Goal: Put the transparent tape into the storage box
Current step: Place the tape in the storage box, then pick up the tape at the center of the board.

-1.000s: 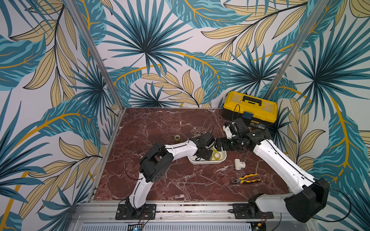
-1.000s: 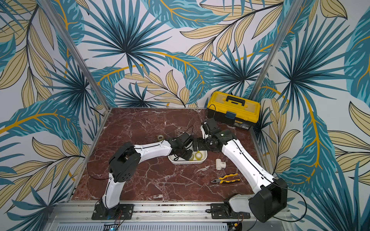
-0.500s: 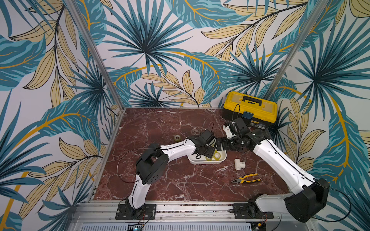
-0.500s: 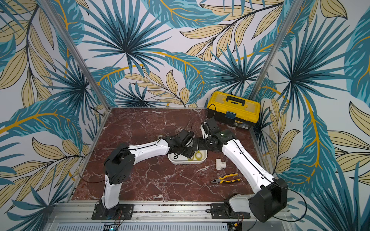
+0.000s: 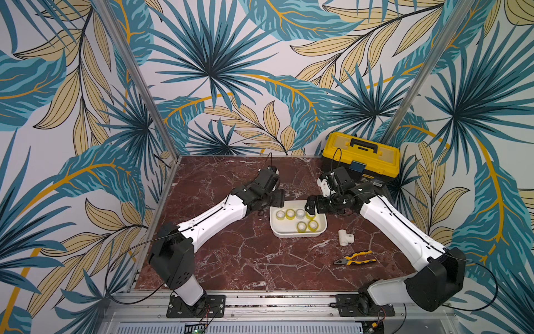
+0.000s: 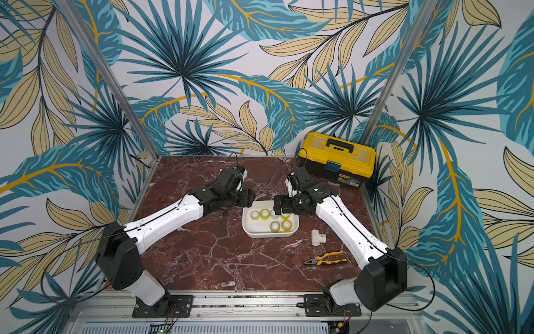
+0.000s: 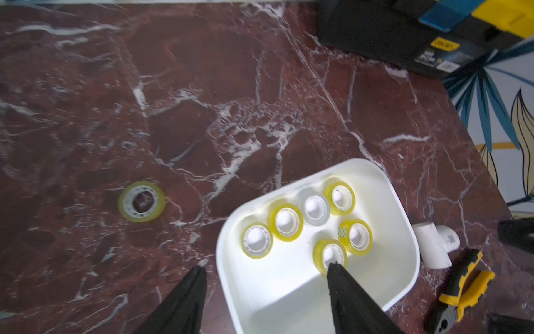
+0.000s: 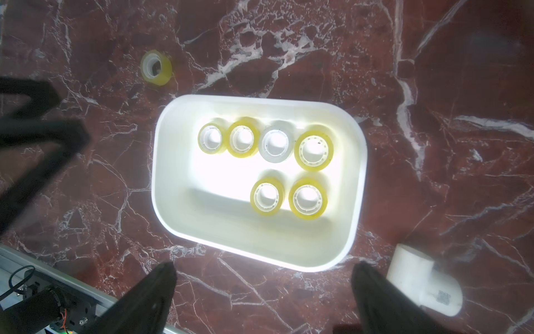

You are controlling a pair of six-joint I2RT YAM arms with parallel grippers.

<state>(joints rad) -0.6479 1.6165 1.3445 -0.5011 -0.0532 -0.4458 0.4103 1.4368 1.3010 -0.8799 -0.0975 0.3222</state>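
Six tape rolls lie in the box; the seventh roll lies on the desk nearby. Left fingers and right fingers are spread and empty. Centre left fingers across the loose roll before closing.

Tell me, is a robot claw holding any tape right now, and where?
No, nothing is held. The left claw and right claw are open and empty; six tape rolls lie in the tub.
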